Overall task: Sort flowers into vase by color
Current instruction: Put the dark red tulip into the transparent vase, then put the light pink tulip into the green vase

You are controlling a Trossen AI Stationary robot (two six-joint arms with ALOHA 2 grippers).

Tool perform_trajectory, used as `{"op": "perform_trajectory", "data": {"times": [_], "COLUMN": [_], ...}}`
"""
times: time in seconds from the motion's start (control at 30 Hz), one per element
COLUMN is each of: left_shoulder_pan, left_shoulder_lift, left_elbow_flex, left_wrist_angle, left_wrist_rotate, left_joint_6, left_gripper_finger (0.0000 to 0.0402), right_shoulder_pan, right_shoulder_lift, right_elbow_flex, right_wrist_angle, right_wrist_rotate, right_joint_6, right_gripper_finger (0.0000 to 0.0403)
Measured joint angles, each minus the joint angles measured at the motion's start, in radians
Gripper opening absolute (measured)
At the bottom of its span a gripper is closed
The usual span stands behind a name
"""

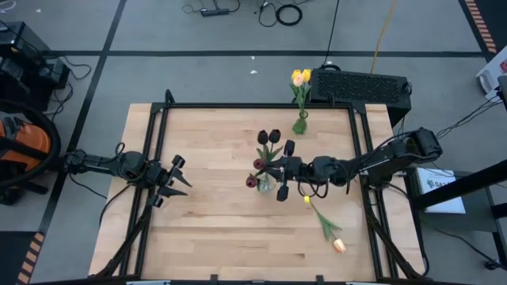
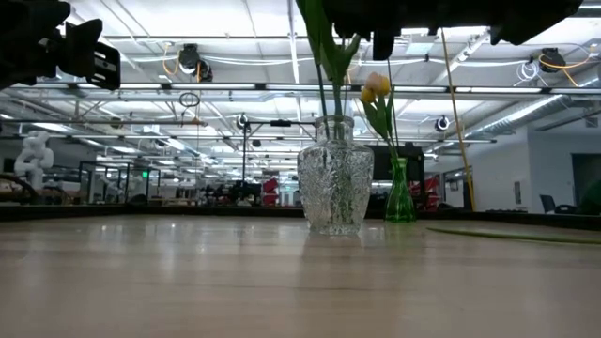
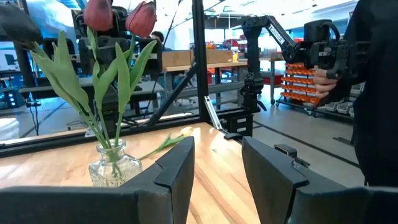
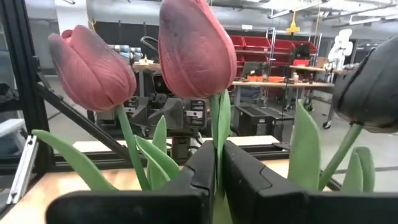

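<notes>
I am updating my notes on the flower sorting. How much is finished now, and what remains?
Done: yellow tulips stand in the green vase, and dark tulips in the clear glass vase. In hand: the right gripper pinches a maroon tulip's stem over that vase. Left: a peach tulip lies on the table. The left gripper waits open at the left side.

The whole surface (image 1: 238, 198) is seen from directly overhead. It is viewed level from its edge. Both wrist views are aimed across it. The clear vase (image 2: 335, 188), near the table's centre overhead, is shared.
</notes>
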Motion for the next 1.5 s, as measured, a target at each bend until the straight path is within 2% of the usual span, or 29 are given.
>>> {"op": "perform_trajectory", "data": {"times": [0.43, 0.87, 1.2, 1.37, 1.5], "left_shoulder_pan": [0.0, 0.0, 0.0, 0.0, 0.0], "left_shoulder_lift": [0.0, 0.0, 0.0, 0.0, 0.0], "left_elbow_flex": [0.0, 0.0, 0.0, 0.0, 0.0], "left_wrist_angle": [0.0, 0.0, 0.0, 0.0, 0.0], "left_wrist_rotate": [0.0, 0.0, 0.0, 0.0, 0.0], "left_joint_6": [0.0, 0.0, 0.0, 0.0, 0.0], "left_gripper_finger": [0.0144, 0.0144, 0.0144, 0.0144, 0.0144], "right_shoulder_pan": [-0.008, -0.008, -0.008, -0.001, 0.011], "right_shoulder_lift": [0.0, -0.01, -0.126, -0.222, -0.305], "right_elbow_flex": [0.0, -0.002, -0.002, -0.002, 0.016], "right_wrist_angle": [-0.009, -0.044, -0.061, -0.21, -0.457], "right_wrist_rotate": [0.03, 0.027, 0.027, 0.08, 0.115], "right_joint_6": [0.086, 0.177, 0.111, 0.208, 0.43], "right_gripper_finger": [0.0031, 0.0131, 0.0162, 0.0157, 0.0145]}}
